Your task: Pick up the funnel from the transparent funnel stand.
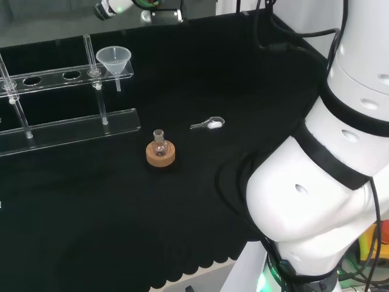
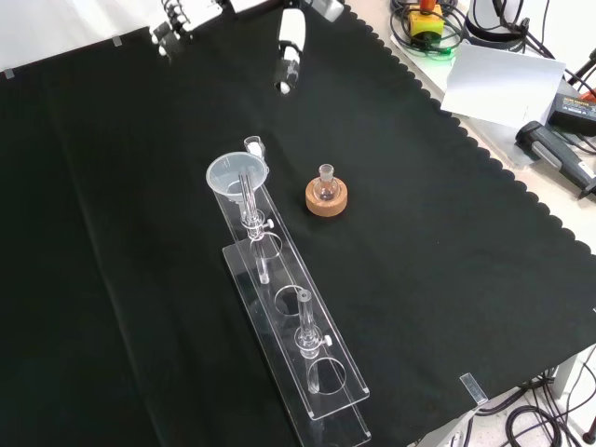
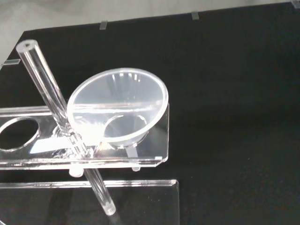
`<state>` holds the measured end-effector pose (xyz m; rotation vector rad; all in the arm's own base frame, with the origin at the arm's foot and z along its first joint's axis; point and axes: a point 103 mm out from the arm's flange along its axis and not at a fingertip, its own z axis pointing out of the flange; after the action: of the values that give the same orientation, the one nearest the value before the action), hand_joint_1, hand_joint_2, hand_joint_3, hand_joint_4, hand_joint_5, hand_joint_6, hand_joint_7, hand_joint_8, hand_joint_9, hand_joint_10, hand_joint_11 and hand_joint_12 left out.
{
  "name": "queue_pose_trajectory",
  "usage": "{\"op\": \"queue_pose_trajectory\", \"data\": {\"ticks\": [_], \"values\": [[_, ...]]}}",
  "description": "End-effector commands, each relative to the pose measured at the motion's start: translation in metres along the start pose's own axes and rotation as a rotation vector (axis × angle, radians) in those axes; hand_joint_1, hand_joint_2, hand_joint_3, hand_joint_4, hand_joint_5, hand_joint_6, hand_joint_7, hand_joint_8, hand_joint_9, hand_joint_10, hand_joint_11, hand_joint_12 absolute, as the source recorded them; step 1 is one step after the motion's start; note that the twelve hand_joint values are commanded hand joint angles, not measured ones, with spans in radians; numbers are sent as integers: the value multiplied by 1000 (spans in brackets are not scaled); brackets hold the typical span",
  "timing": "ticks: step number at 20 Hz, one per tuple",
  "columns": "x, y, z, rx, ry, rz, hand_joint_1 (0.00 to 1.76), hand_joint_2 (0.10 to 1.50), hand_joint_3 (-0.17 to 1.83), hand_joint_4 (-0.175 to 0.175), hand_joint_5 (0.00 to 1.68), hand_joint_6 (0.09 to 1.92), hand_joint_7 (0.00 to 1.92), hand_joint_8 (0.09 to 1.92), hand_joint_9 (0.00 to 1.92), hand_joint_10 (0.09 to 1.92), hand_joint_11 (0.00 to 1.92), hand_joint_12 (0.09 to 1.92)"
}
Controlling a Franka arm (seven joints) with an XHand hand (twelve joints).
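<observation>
the funnel (image 3: 117, 108) sits with its stem dropped through the end hole of the transparent funnel stand (image 2: 307, 358), so its wide cone rests on the rim of that hole and the stem hangs free below the upper plate; that is probably why it stands upright without any clamp. the wrist view looks at it from close by, its mouth tipped toward the camera, which suggests the hand (image 2: 291, 51) is aimed at it but not yet touching. in the front view the hand's white and black fingers show at the top edge, well apart from the funnel, with bare cloth between. they look fairly straight, though too little shows to tell whether the hand is wide or closed.

one of the stand's clear upright rods (image 3: 65, 126) rises just beside the funnel's rim, so a grasp would likely have to come from the open side.

farther from the hand than the funnel's end of the stand, a small flask (image 2: 325, 182) stands on a cork ring (image 2: 327, 199), which keeps its round bottom from rolling on the surface (image 2: 447, 279). a small clear piece with a white tip (image 1: 208, 124) lies nearer the hand.

no legible label or writing shows on the ware.
</observation>
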<state>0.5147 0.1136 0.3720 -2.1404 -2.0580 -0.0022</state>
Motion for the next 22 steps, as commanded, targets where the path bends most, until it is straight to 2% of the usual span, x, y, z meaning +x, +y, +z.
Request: {"op": "queue_pose_trajectory", "data": {"ticks": [1, 10, 22], "values": [[4, 15, 16, 17, 28, -13, 381, 650, 66, -4, 0, 87, 0, 87, 0, 87, 0, 87], [10, 29, 43, 54, 75, -61, 379, 651, 61, -8, 0, 87, 0, 87, 0, 87, 0, 87], [15, 34, 59, 76, 94, -55, 379, 655, 57, -18, 0, 87, 0, 87, 0, 87, 0, 87]]}}
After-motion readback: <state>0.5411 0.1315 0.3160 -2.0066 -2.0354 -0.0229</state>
